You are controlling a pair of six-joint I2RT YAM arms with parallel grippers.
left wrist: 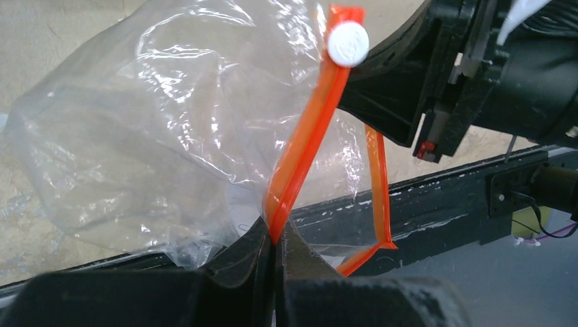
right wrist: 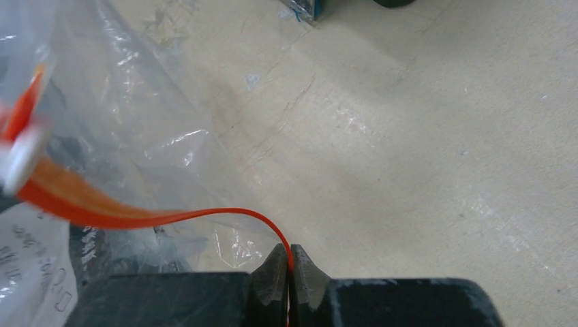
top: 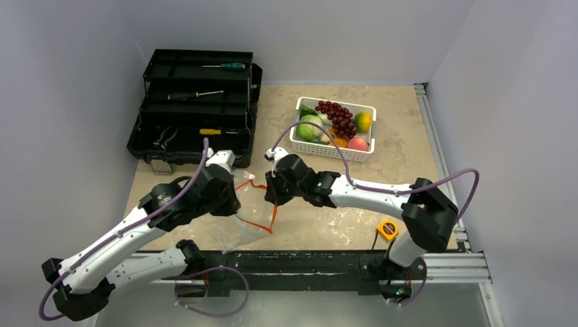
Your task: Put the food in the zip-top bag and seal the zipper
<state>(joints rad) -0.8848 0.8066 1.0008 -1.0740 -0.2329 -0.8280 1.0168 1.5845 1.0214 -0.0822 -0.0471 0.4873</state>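
1. Food (top: 335, 126) is lying in the white basket (top: 332, 152) at the far side of the bench (top: 402, 170). The cabbage (top: 310, 127), grapes (top: 339, 116), lemon (top: 363, 121) and peach (top: 357, 144) are all showing there, well apart from the bag.
2. The zip-top bag (left wrist: 136, 122) is hanging crumpled over the near edge of the bench, between your two arms. Both wrist views are showing only clear plastic, with nothing inside it, so I am judging the loading as not yet begun.
3. Your left fingers (left wrist: 267, 251) are clamping shut on the orange-red zipper (left wrist: 307, 143), low on one lip. That lip is running up from them to the white slider (left wrist: 347, 43), which is sitting at its far end beside your right arm's wrist.
4. Your right fingers (right wrist: 283, 264) are pinching shut on the other lip, a thin orange strip curving away from them toward the bag.
5. In the left wrist view the two orange lips are standing apart, so the mouth is gaping rather than sealed. My reading is that you are working on the opening step, spreading the mouth between both arms.
6. Nearly everything is waiting for you. You are going to need one set of fingers free to carry each piece from the basket into the bag. After that, the slider is needing a run along the whole strip to seal it.
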